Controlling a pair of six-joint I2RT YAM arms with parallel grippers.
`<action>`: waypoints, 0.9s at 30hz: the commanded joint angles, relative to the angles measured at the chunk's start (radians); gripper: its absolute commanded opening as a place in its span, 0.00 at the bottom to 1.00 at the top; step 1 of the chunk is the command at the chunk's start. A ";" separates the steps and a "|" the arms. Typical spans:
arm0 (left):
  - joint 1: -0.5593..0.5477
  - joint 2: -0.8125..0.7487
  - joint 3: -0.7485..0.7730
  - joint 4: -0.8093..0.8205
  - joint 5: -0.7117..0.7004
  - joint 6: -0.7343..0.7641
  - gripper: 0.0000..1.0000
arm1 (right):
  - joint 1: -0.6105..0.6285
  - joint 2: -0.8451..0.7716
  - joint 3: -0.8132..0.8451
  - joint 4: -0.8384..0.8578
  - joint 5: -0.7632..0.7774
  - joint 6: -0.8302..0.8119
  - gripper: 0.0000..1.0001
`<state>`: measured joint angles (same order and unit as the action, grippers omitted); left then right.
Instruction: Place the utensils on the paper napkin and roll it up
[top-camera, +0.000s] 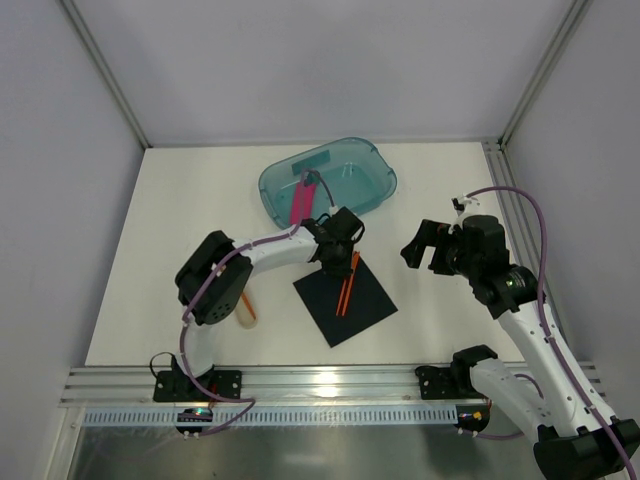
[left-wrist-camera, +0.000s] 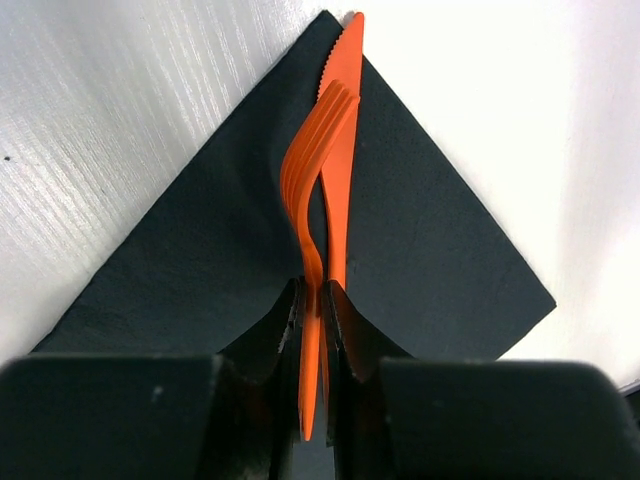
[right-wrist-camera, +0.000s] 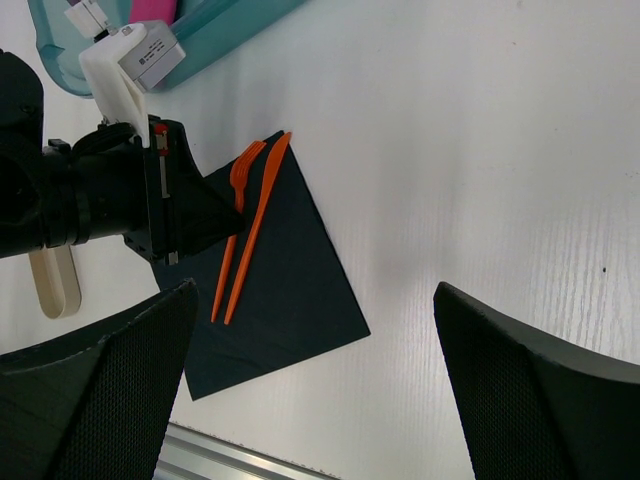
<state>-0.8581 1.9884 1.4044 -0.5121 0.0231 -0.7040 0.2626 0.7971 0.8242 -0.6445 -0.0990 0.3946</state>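
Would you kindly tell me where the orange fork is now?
In the left wrist view, the orange fork is pinched in the left hand, over the black napkin, beside the knife.

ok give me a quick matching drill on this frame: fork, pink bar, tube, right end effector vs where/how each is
1 fork
2 pink bar
3 tube
4 right end effector

a in the tub
b open, empty
c on the table by the left arm
d gripped by left end effector

Pairs: 1-d, 2-a, 3-c, 4-b
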 joint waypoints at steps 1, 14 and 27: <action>-0.005 0.013 0.028 0.027 0.003 -0.012 0.13 | 0.006 -0.007 0.006 0.009 0.015 -0.013 1.00; -0.006 -0.022 0.036 0.014 0.011 -0.015 0.22 | 0.006 -0.006 0.009 0.008 0.013 -0.014 1.00; 0.115 -0.373 0.050 -0.312 -0.344 -0.003 0.26 | 0.006 -0.009 0.026 0.005 -0.004 -0.016 1.00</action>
<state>-0.8307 1.7569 1.4761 -0.7273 -0.1833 -0.7017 0.2626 0.7971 0.8242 -0.6456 -0.0967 0.3943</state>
